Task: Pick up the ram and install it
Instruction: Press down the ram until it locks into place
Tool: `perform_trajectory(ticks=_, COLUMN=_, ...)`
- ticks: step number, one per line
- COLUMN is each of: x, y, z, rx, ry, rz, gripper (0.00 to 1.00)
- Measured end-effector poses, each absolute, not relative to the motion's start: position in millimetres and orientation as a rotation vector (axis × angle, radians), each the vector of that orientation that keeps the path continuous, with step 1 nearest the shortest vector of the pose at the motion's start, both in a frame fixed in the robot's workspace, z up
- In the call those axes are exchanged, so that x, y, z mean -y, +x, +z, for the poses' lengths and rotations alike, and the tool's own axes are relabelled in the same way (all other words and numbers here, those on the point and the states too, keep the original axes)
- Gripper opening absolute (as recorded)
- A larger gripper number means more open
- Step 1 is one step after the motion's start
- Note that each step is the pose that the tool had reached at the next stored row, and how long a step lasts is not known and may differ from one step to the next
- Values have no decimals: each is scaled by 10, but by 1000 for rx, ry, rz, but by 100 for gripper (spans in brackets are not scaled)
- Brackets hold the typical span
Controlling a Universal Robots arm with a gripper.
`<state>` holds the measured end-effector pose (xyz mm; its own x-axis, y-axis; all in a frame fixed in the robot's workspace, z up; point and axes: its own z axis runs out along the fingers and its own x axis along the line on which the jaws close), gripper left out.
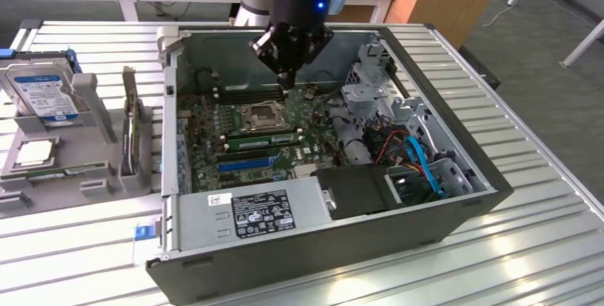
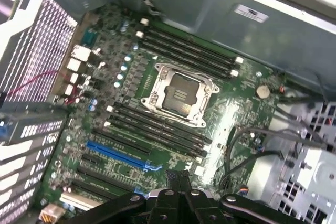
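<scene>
I'm hovering my claw [image 1: 284,78], fingers pinched shut on nothing, inside the case [image 1: 283,267] above the slots [image 1: 247,92], while the ram [image 1: 59,173] is standing on its long edge in the tray [image 1: 19,201] outside the case, well off toward the exterior view's left, long axis pointing at the case.

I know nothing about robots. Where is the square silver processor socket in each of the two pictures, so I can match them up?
Exterior view: the processor socket sits mid-motherboard inside the open computer case, just below the arm's black head.
Wrist view: the socket lies between two banks of long black memory slots.
Shared landmark: the blue expansion slot.
</scene>
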<state>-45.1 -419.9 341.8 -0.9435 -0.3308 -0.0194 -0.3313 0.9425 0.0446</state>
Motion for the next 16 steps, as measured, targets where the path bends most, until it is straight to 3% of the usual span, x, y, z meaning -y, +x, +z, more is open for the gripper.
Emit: perform_trajectory(ticks=16, x=4199, y=-451, z=3408, rx=-3122, ry=-74, rz=70, gripper=10)
